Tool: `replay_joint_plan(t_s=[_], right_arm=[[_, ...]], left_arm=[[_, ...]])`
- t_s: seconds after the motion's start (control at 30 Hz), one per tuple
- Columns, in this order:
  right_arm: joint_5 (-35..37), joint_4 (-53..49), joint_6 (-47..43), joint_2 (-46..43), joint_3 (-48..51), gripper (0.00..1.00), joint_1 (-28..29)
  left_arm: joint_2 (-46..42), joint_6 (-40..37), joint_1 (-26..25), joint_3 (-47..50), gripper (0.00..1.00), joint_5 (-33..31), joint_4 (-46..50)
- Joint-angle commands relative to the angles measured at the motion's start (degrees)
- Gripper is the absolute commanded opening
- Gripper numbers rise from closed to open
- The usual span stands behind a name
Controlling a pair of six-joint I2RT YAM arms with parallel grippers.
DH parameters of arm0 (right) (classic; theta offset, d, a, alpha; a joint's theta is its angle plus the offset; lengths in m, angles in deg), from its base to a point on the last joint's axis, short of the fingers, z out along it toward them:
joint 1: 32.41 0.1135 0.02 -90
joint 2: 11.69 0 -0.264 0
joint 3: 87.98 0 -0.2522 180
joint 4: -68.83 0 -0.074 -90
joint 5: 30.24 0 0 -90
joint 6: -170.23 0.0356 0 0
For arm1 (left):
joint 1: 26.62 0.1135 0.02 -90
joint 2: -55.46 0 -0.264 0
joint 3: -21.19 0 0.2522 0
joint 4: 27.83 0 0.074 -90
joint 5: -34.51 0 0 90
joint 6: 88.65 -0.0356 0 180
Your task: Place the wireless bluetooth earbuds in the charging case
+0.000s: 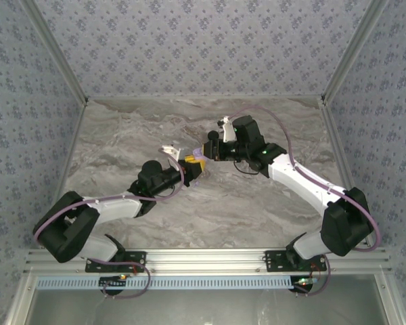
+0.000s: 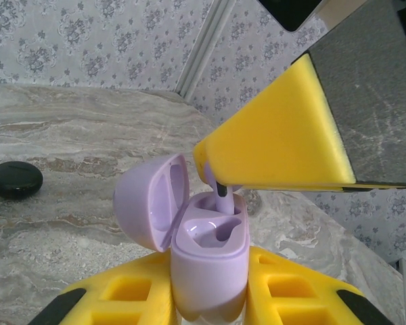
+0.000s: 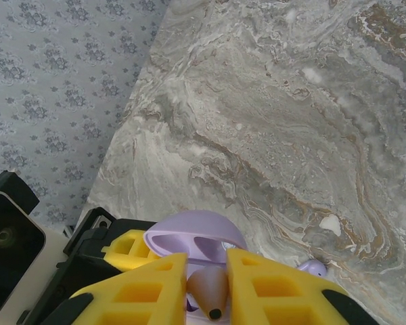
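Note:
The pale purple charging case [image 2: 210, 254] stands upright with its lid [image 2: 149, 200] swung open to the left, and my left gripper [image 2: 208, 288] is shut on its body. My right gripper [image 3: 208, 288] is shut on a pale purple earbud [image 3: 210, 292] just above the case. In the left wrist view that earbud's stem [image 2: 223, 198] dips into the far slot, under the right gripper's yellow finger [image 2: 277, 135], while the near slot [image 2: 213, 233] is empty. A second pale purple earbud [image 3: 313, 268] lies on the table. From above, both grippers meet at the case [image 1: 195, 164] mid-table. The black earbuds are out of view.
A closed black round case [image 2: 15, 180] rests on the marble table [image 3: 277, 122] behind the held case. The patterned walls [image 1: 189, 40] and the metal frame posts [image 2: 203, 47] bound the table on three sides.

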Motion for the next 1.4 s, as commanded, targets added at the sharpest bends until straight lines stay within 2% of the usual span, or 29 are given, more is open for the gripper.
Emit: replay_joint_plan(t_s=[0.0, 0.4, 0.47, 0.57, 0.83, 1.0, 1.37], right_arm=[[-0.06, -3.12, -1.59, -0.17, -1.12, 0.24, 0.68], [3.88, -7.24, -3.81, -1.04, -2.56, 0.35, 0.68], [5.23, -7.71, -4.16, -1.96, -2.37, 0.41, 0.68], [9.76, -9.47, -4.21, -3.36, -2.33, 0.50, 0.68], [23.81, -15.36, -1.66, -4.92, -0.92, 0.55, 0.34], [23.87, -18.02, 0.51, -1.18, -0.42, 0.55, -0.12], [16.25, -16.99, 5.55, 12.54, -2.58, 0.53, 2.94]], left_arm=[[-1.98, -0.42, -0.35, -2.30, 0.24, 0.55, -1.35], [-3.55, -2.50, -0.39, -2.31, 0.24, 0.47, 1.90], [-4.15, -3.00, -0.32, -2.09, 0.24, -0.01, 2.91], [-5.07, -3.94, -0.36, -2.04, 0.24, -0.75, 5.17], [-10.26, -8.54, -0.37, -1.96, 0.24, -2.92, 13.63], [-15.45, -11.96, -0.39, -2.35, 0.24, -4.10, 20.62], [-24.40, -17.06, -0.36, -3.01, 0.25, -6.03, 32.67]])
